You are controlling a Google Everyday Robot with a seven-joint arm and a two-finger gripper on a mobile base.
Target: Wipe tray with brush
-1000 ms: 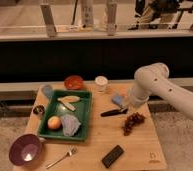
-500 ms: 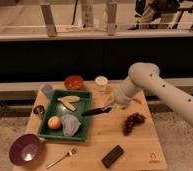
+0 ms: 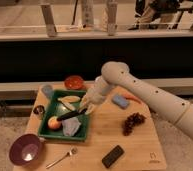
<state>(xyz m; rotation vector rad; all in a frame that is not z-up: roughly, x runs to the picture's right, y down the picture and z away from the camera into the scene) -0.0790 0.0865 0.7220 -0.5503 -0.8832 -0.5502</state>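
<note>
The green tray (image 3: 49, 132) lies on the left half of the wooden table, holding a banana (image 3: 69, 99), an orange fruit (image 3: 54, 123) and a grey cloth (image 3: 71, 128). My gripper (image 3: 87, 107) hangs over the tray's right rim, shut on the black brush (image 3: 71, 114). The brush slants down and left from the gripper above the tray, its tip near the orange fruit and the cloth. The white arm reaches in from the right.
A purple bowl (image 3: 24, 149) and a metal fork (image 3: 61, 157) lie at the front left. A black block (image 3: 113, 156) lies at the front. Grapes (image 3: 132, 122), a blue sponge (image 3: 121, 101), a carrot (image 3: 132, 98), a red bowl (image 3: 74, 82) and a cup (image 3: 47, 90) are also on the table.
The arm has swung left from the table's right side, carrying the brush over the tray's right rim and holding its tip above the tray.
</note>
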